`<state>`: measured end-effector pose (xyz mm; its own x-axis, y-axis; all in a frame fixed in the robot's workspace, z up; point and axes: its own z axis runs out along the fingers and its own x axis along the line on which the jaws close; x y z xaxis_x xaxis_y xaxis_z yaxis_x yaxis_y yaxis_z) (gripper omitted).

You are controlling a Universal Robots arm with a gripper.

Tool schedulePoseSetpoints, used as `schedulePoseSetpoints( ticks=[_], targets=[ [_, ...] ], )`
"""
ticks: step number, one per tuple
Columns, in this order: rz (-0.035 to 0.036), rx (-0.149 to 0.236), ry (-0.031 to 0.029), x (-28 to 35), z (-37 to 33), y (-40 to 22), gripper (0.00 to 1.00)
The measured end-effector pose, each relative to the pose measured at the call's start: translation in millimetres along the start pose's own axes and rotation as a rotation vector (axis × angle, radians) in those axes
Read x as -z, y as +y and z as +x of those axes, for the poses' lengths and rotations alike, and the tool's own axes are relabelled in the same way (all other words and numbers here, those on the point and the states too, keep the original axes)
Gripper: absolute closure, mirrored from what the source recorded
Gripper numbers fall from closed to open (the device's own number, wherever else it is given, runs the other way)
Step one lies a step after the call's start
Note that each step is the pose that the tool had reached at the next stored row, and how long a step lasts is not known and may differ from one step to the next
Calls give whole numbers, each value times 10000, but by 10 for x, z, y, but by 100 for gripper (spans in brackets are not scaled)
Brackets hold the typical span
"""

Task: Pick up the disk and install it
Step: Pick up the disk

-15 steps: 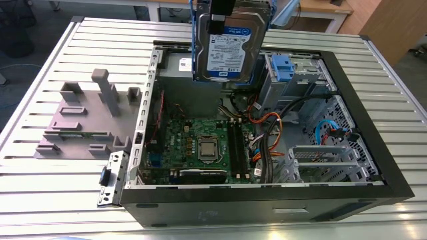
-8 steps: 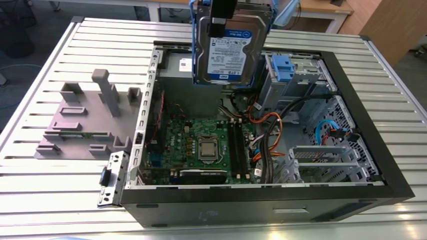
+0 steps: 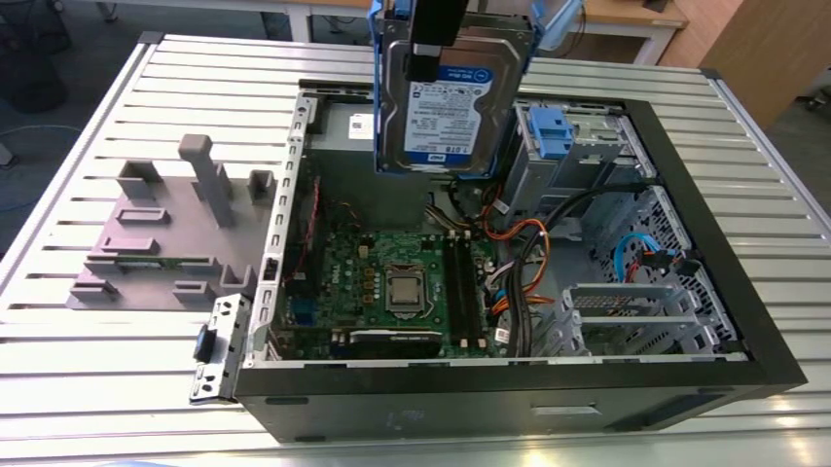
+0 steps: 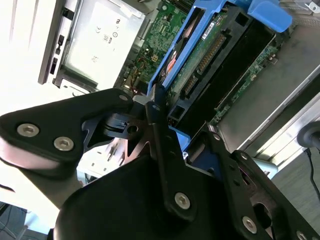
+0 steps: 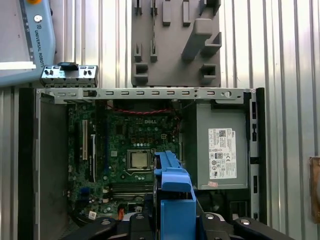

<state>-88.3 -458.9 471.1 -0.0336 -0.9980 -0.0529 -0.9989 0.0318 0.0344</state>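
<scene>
The black claw (image 3: 426, 58) pinches a flat rectangular silver-metal disk (image 3: 449, 117) with a white-and-blue label and blue plastic rails. It grips the disk at its upper end, with one dark finger (image 3: 423, 60) lying against the label face. The disk hangs upright in the air, touching nothing below it, above the far part of an open black computer case (image 3: 520, 409).

The case lies on its side on the slatted aluminium bench (image 3: 104, 379), towards the bench's edge on the exterior view's right. Inside it, a green motherboard (image 3: 389, 282) lies flat. Just beside the hanging disk, on the exterior view's right, a blue plastic bracket (image 3: 551, 131) sits on the grey metal drive bay (image 3: 600, 146).

A grey plastic slotted holder (image 3: 156, 233) stands on the bench near its edge on the exterior view's left, just beside the case.

In the second wrist view the claw's black fingers (image 4: 160, 125) press on both sides of the disk (image 4: 220, 55).
</scene>
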Motion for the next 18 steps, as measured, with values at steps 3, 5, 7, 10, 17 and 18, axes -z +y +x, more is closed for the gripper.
schedulePoseSetpoints(
  ticks=[3,5,7,10,17,18],
  targets=[
    [0,0,0,1,28,-1,63],
    [0,0,0,2,47,-2,63],
    [0,0,0,3,67,-3,63],
    [0,0,0,3,100,-5,63],
    [0,0,0,7,180,-9,63],
    [0,0,0,7,191,-9,63]
  ],
)
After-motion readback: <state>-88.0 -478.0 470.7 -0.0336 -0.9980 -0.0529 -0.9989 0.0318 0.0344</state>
